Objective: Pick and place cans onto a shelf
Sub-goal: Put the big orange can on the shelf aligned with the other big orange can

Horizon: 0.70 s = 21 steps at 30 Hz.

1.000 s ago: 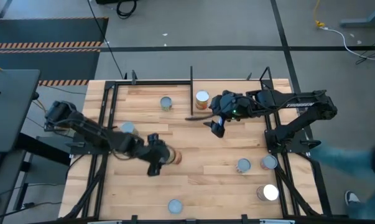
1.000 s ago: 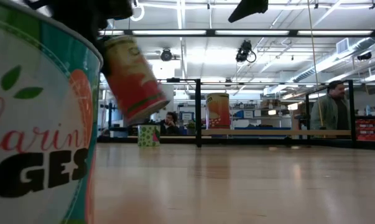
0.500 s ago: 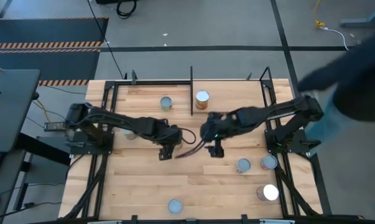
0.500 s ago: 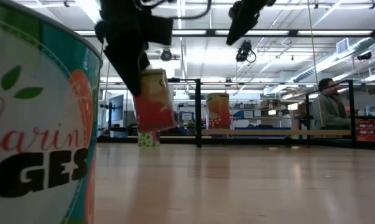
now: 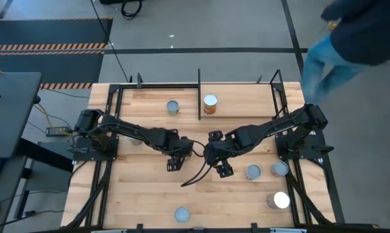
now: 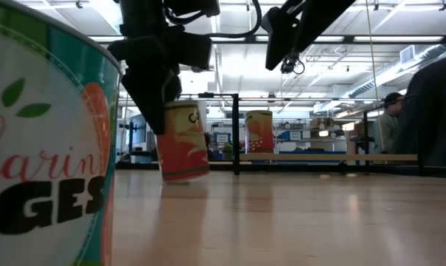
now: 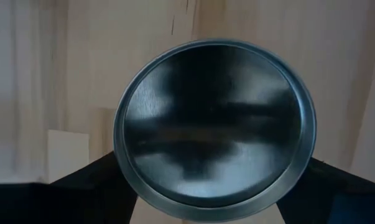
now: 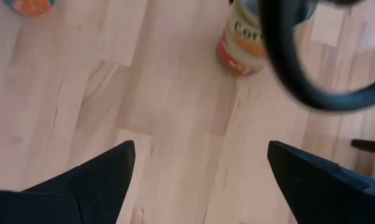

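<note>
The left pincer (image 6: 160, 96) now carries its can (image 6: 182, 142) nearly upright, low over the worktop (image 6: 282, 214). The right pincer (image 5: 222, 167) sits closer to mid-worktop.

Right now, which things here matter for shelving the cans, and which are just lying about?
Job: held can in left gripper; shelf; one can on it; loose cans; right gripper, open.
Not the job: black cable; person beyond the table.

my two arms crowd the table middle, and a loose cable (image 5: 196, 173) hangs there. the front left of the table (image 5: 136, 194) is bare, only one can (image 5: 182, 214) at the front edge. three cans (image 5: 267, 172) block the right front.
</note>
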Available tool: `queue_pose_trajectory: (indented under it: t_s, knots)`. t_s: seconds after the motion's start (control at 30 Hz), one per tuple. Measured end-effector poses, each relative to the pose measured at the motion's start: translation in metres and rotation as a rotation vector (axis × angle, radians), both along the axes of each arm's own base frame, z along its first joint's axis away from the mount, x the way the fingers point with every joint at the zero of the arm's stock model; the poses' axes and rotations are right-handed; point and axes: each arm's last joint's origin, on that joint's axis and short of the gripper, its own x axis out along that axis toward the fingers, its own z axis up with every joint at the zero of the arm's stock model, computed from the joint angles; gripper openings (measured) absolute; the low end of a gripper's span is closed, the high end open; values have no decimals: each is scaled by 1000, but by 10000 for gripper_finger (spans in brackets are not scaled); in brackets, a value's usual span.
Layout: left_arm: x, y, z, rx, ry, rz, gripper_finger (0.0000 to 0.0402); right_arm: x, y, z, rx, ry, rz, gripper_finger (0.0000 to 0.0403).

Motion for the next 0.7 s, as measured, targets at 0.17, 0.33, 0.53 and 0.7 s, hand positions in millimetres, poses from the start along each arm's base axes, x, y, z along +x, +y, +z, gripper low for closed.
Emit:
queue_pose_trajectory:
  t_s: [0.17,0.33,0.53,0.7]
  knots:
    - [1,-1,0,-23,-15,20,318,1,0,2,4,-17,-1,375]
    - [1,-2,0,-26,-14,29,318,3,1,1,10,-36,-3,375]
    - [-22,-3,25,-21,25,13,318,15,4,6,44,-161,0,375]
    - [-55,-8,60,8,17,39,318,22,5,12,52,-256,-14,375]
